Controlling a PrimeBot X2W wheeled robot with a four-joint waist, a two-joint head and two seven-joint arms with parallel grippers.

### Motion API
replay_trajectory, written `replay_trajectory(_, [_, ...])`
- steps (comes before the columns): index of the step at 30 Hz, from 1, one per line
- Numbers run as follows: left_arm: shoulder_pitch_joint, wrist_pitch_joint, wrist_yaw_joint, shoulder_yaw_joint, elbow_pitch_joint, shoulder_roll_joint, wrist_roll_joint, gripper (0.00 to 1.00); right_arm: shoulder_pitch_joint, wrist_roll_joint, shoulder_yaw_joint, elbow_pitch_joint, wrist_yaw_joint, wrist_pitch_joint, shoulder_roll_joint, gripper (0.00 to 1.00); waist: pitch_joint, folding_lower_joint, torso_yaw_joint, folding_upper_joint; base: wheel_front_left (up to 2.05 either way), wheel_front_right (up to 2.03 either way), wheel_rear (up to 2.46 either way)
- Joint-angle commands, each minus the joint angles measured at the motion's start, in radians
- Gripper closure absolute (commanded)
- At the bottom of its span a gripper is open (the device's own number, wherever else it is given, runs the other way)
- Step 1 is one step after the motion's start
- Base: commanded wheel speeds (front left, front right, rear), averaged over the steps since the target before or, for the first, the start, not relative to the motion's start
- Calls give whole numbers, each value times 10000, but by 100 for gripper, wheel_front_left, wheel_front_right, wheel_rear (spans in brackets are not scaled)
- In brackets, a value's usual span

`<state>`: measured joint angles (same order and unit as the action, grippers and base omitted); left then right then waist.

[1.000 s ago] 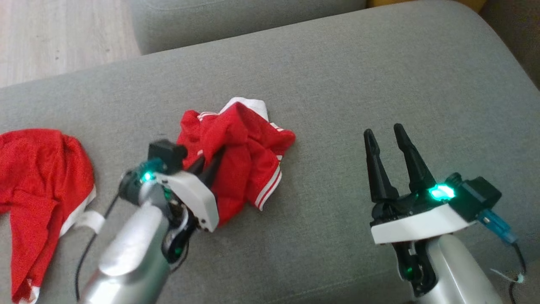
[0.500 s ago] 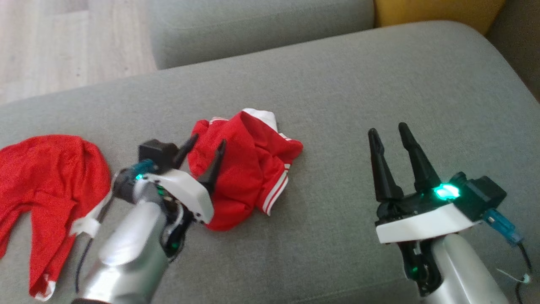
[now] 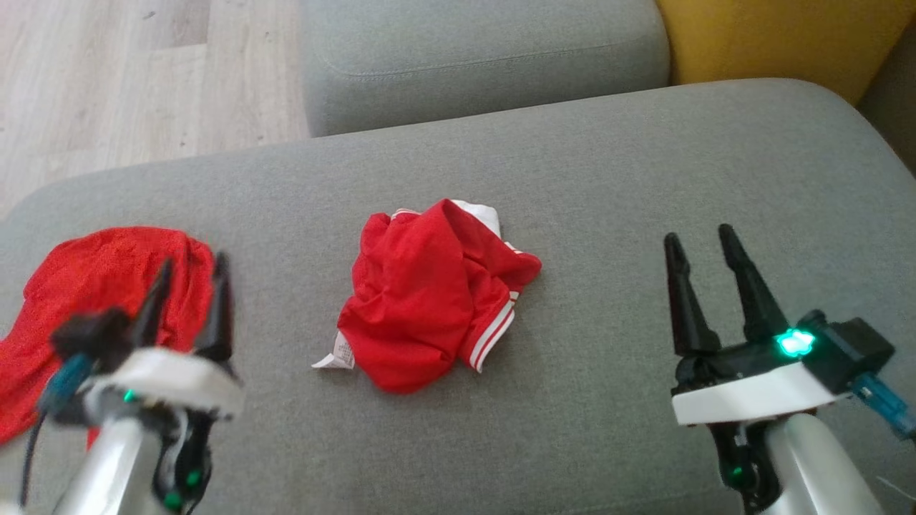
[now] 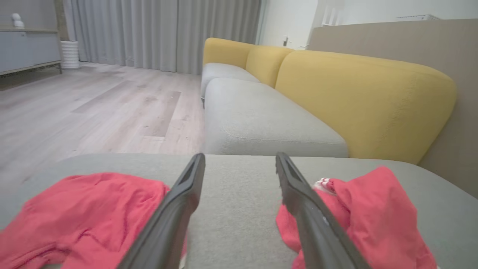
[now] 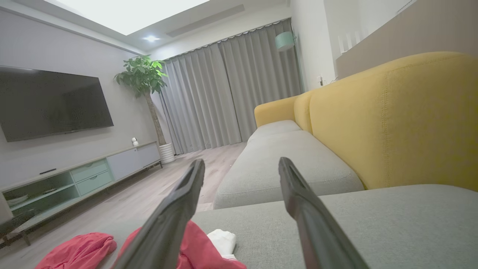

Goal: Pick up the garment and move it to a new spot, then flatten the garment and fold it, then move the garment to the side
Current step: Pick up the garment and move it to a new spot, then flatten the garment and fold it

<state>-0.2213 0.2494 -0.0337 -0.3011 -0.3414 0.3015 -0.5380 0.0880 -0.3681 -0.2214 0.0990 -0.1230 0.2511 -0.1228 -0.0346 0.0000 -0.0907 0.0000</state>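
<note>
– Has the left pincer [image 3: 192, 266] let go?
– Yes. It's spread wide, empty, and I've pulled it back left. The garment [image 3: 429, 300] lies crumpled mid-way along the sofa seat [image 3: 608, 179]. The right pincer [image 3: 699, 236] stays wide, empty.

The garment [image 3: 422, 307] in the middle of the seat cushion [image 3: 608, 164] is red with white stripes at its hem. The cushion is grey, the backrest [image 3: 780, 36] yellow. Another cloth [image 3: 93, 286] at its left edge is plain red.
</note>
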Motion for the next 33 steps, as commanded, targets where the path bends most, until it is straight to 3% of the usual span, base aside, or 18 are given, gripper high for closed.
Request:
replay_trajectory(1, [174, 118, -204, 993, 1104, 221, 300, 0, 104, 90, -1, -330, -77, 107, 50, 0, 13, 0, 52, 0, 0, 0, 0])
replay_trajectory(12, [2328, 122, -202, 1857, 3053, -925, 1888, 0, -347, 195, 250, -138, -77, 107, 84, 0, -47, 0, 201, 0, 0, 0, 0])
replay_trajectory(33, [2419, 123, 452, 2899, 2837, -1857, 2441, 0, -232, 361, 154, 318, -77, 107, 71, 0, -54, 0, 223, 0, 0, 0, 0])
